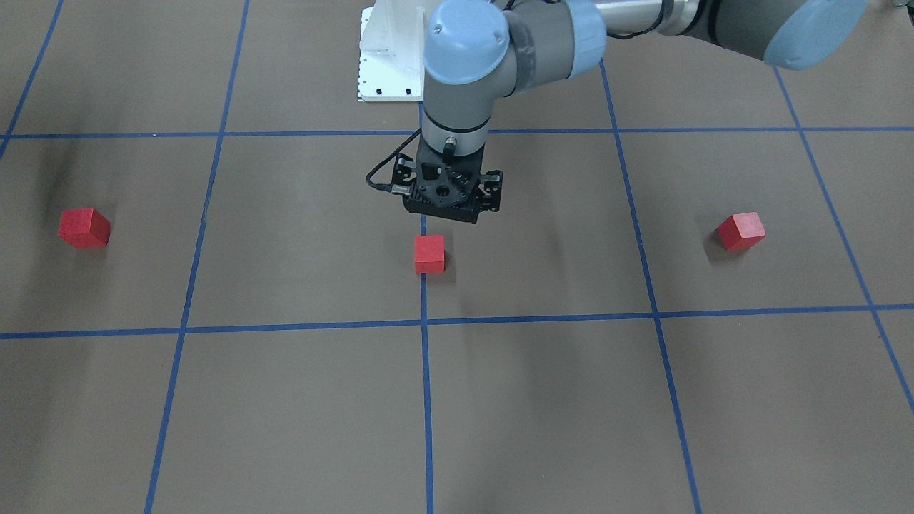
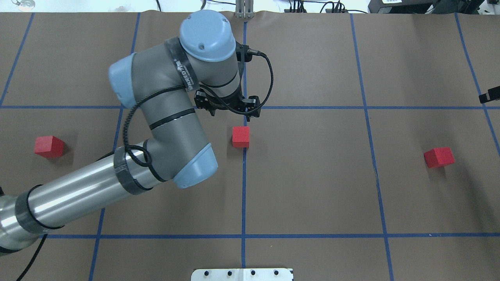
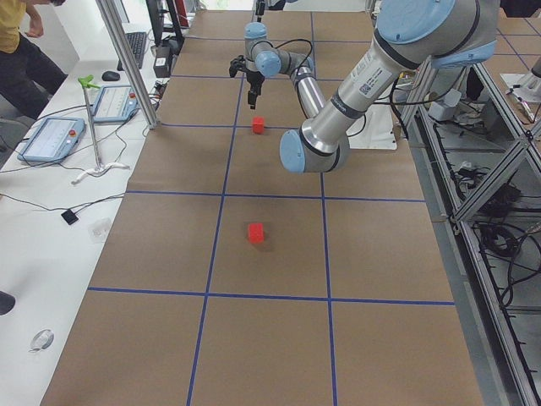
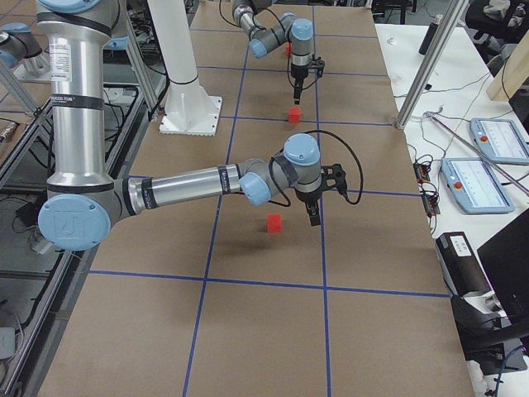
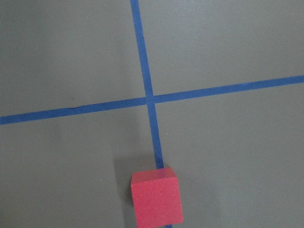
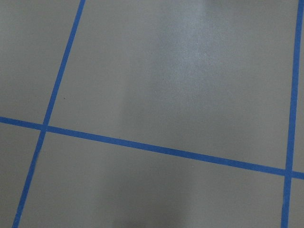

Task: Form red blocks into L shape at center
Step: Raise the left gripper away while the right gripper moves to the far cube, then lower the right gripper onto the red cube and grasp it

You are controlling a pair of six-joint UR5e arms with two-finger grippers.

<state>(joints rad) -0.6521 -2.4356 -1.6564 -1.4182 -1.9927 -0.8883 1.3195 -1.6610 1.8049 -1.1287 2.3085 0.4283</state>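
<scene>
3 red blocks on show: small matte cubes, plain faces, crisp edges, all the same even red. The middle block (image 2: pixel 241 136) sits in the center (image 2: pixel 273 175), right on the middle blue tape line (image 2: pixel 243 195). Most of it lies to the robot's left of that line, squared up with the grid and nearer the far cross line than the near one. The left block (image 2: pixel 49 146) is well out on the robot's left and the right block (image 2: pixel 439 157) well out on the other side. Both are turned a little off the grid, so all 3 lie in 1 row, none touching. The left gripper (image 1: pixel 444 203) hangs above the floor just beyond the middle block, by the tape crossing (image 5: pixel 149 99). Its wrist camera catches the cube but no fingers, though the jaws are spread open. The right gripper (image 4: pixel 314 213) hangs near the right block, clear of it, and its jaws are open too. A white base plate (image 1: pixel 385 57) sits at the robot's edge of the table.
</scene>
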